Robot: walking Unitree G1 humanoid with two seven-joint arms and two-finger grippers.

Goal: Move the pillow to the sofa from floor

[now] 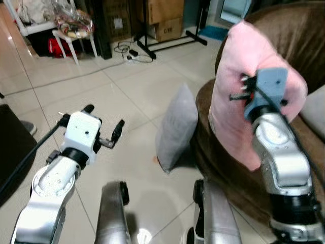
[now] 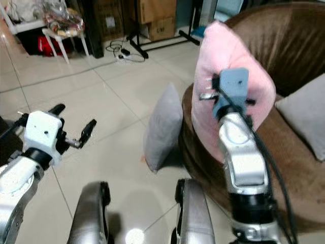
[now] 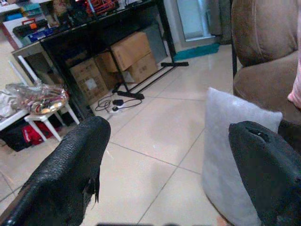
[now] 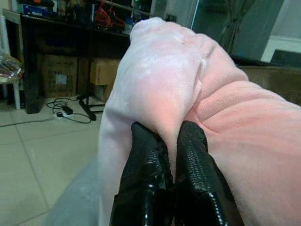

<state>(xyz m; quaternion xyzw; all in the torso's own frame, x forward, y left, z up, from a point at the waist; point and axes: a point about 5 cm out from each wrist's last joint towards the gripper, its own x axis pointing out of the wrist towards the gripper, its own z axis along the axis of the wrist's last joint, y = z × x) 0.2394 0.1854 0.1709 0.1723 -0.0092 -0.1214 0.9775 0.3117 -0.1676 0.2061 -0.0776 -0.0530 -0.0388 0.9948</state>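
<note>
A pink pillow (image 1: 241, 86) hangs in the air over the front edge of the brown sofa (image 1: 294, 35), pinched by my right gripper (image 4: 165, 155), whose fingers are shut on a fold of it. A grey pillow (image 1: 176, 127) stands on edge on the tiled floor, leaning against the sofa's front. My left gripper (image 1: 104, 124) is held out over the floor to the left of the grey pillow, open and empty; its right fingertip partly hides that grey pillow (image 3: 230, 141) in the left wrist view.
Another grey cushion (image 2: 304, 114) lies on the sofa seat. Cardboard boxes (image 1: 165, 20), a black stand's feet (image 1: 167, 43) and a cable (image 1: 129, 53) lie at the back. A white chair (image 1: 71, 30) with bags stands at the back left. My own legs (image 1: 114, 213) show below.
</note>
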